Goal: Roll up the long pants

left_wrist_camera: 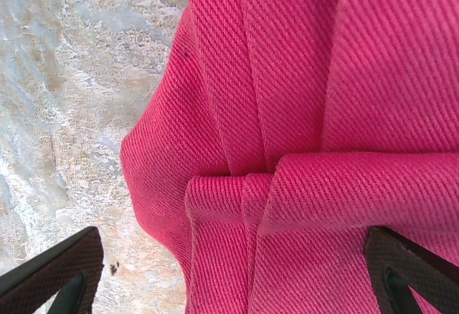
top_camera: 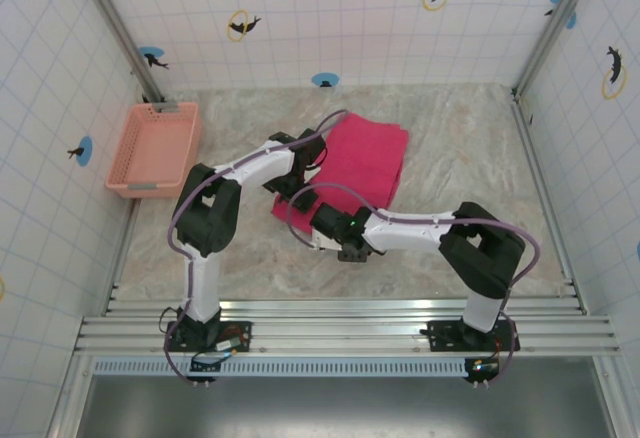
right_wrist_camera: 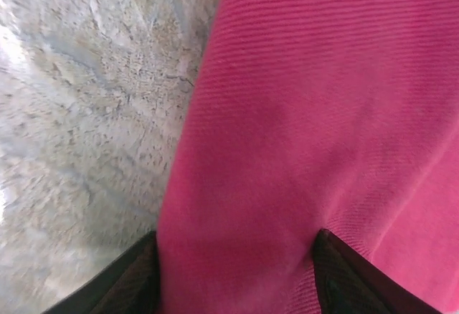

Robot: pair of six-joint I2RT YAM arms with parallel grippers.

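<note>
A: Status of the roll?
B: The long pants [top_camera: 365,158] lie folded into a narrow pad mid-table [top_camera: 470,208], well apart from the basket [top_camera: 155,148]. The near end shows one short turn-over [left_wrist_camera: 301,192]. I judge the roll barely begun.
A: Grippers?
B: Left gripper [left_wrist_camera: 233,271] is wide, its fingers straddling that turn-over with nothing clamped. Right gripper [right_wrist_camera: 237,271] has cloth filling the gap between its fingers. I cannot tell whether it pinches or merely straddles.
A: Remaining?
B: Nearly everything. The pad's length toward the far wall lies flat, unrolled.
</note>
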